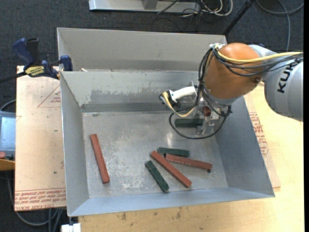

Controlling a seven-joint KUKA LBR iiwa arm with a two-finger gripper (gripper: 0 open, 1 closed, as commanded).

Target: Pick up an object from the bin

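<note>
While the gripper (203,123) pinches a dark green bar (186,123), 5 loose bars (170,168) nearby

One marking is read: the black capital letters "KUK", printed large on the pale grey casing of the arm (286,83) at the right side of the camera view, just right of the orange cover (231,69). The letters are tilted, rising from lower left to upper right, and the word is cut off after the second "K". No other writing can be made out; finer print elsewhere is too small to be read.
</note>
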